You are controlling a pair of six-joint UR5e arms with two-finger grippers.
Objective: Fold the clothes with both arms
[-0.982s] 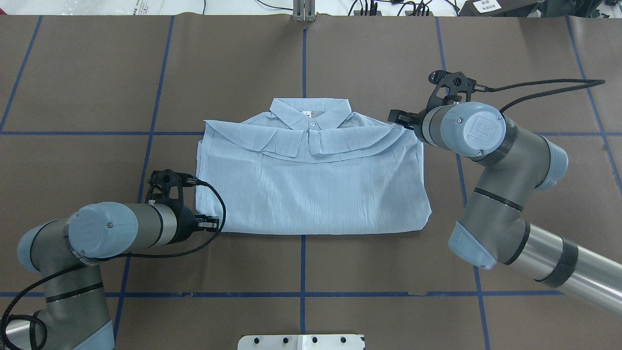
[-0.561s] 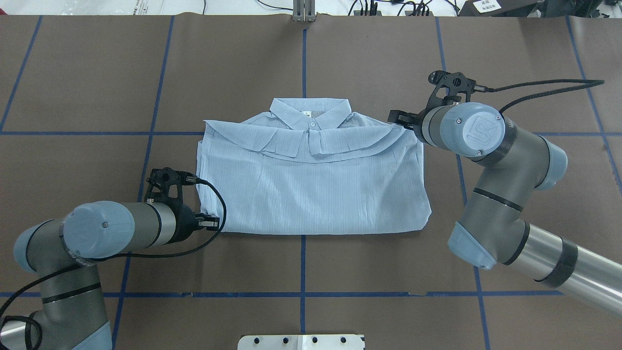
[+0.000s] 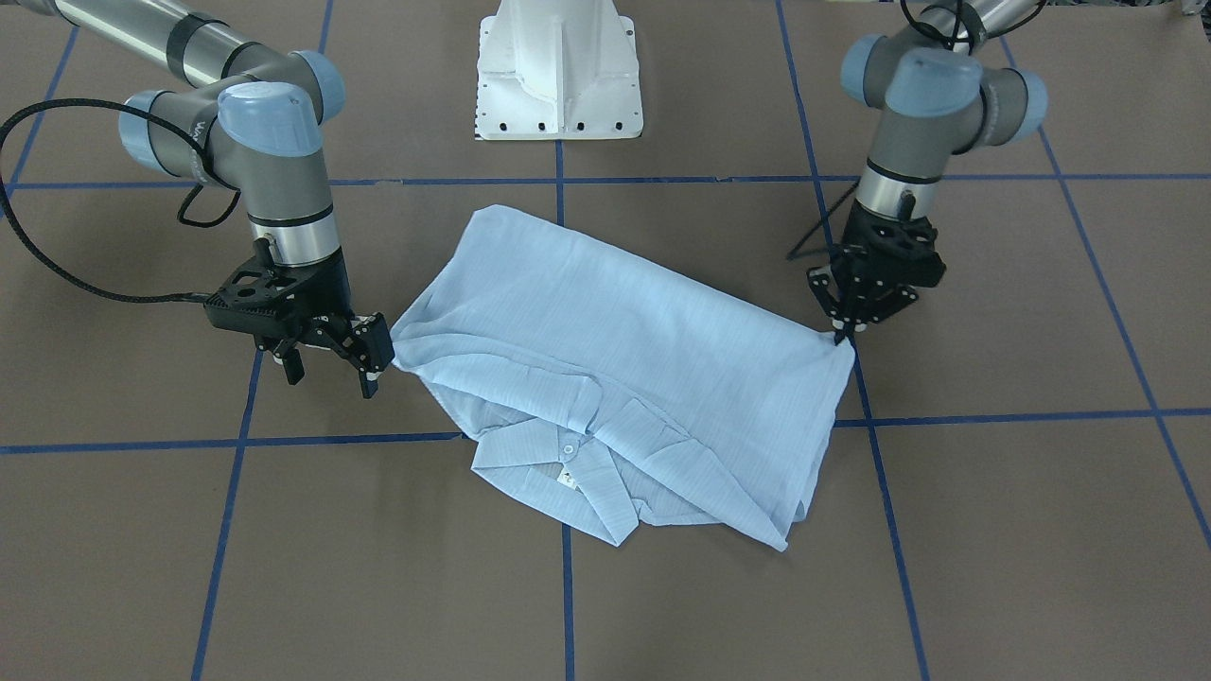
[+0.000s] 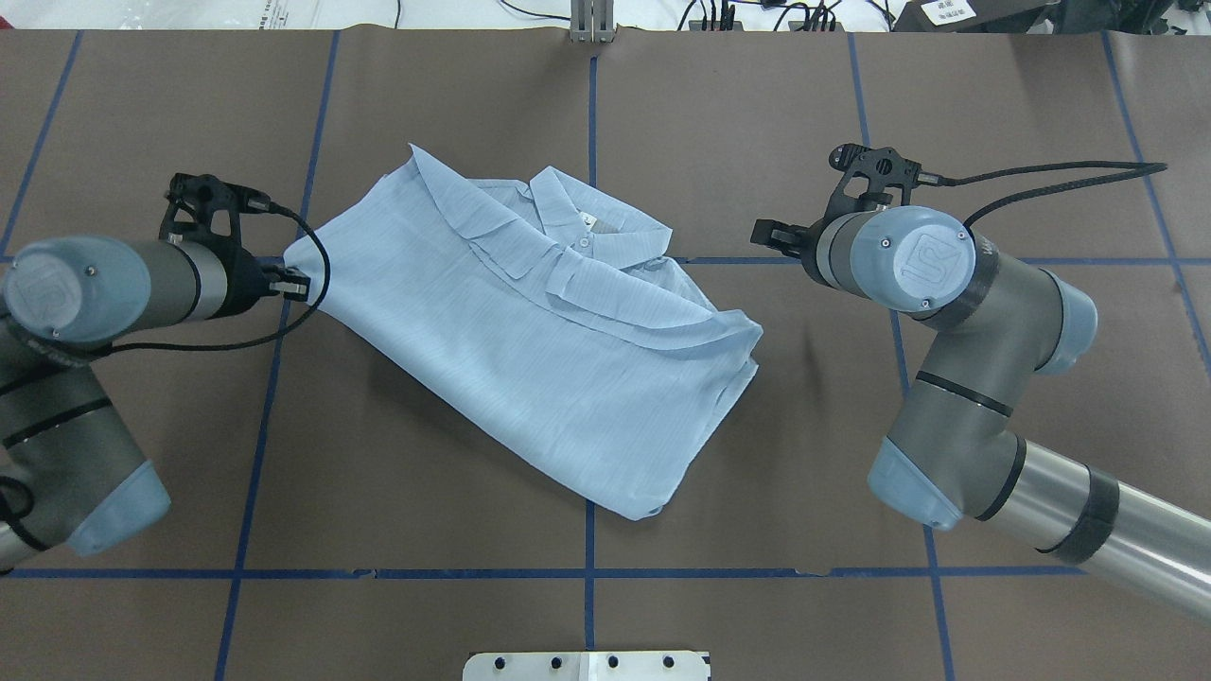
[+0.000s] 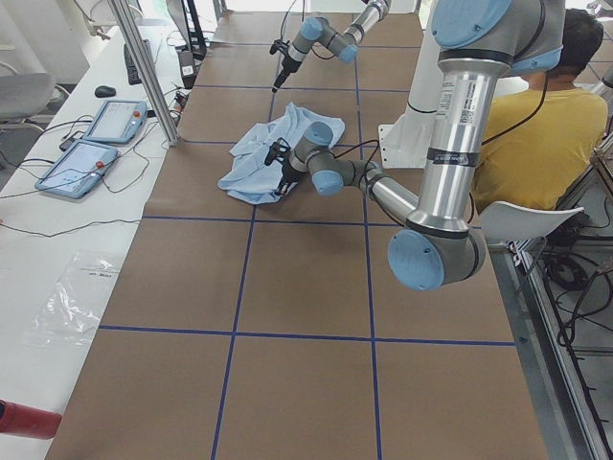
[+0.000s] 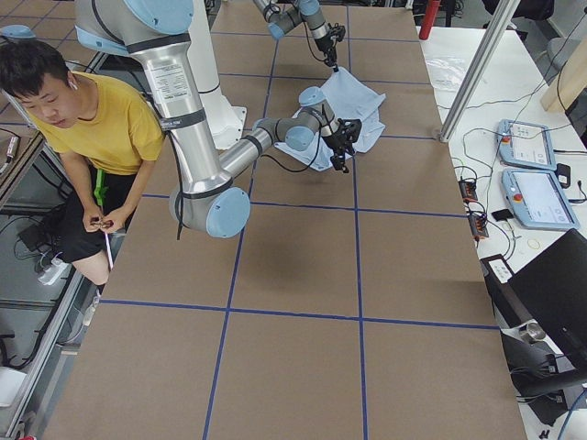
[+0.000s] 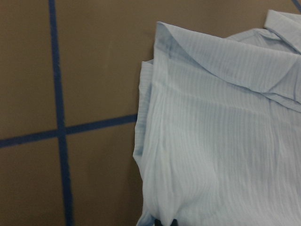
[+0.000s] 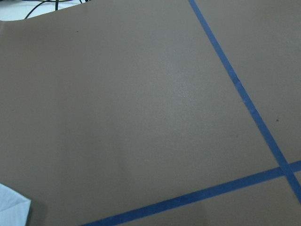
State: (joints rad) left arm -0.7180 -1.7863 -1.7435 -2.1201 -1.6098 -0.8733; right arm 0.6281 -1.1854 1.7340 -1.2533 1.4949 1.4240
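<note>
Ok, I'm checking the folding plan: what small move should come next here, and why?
Probably keep swinging the shirt's corner round with the left gripper to turn the shirt. The right gripper is open and holds nothing, while the left gripper pinches a corner at the other end, and the shirt lies skewed on the table.

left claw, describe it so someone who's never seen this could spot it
On the brown table, find the blue shirt lying askew. The left claw is the black one pinching the shirt's corner, on the overhead view's left; the right claw is open and holds nothing.
</note>
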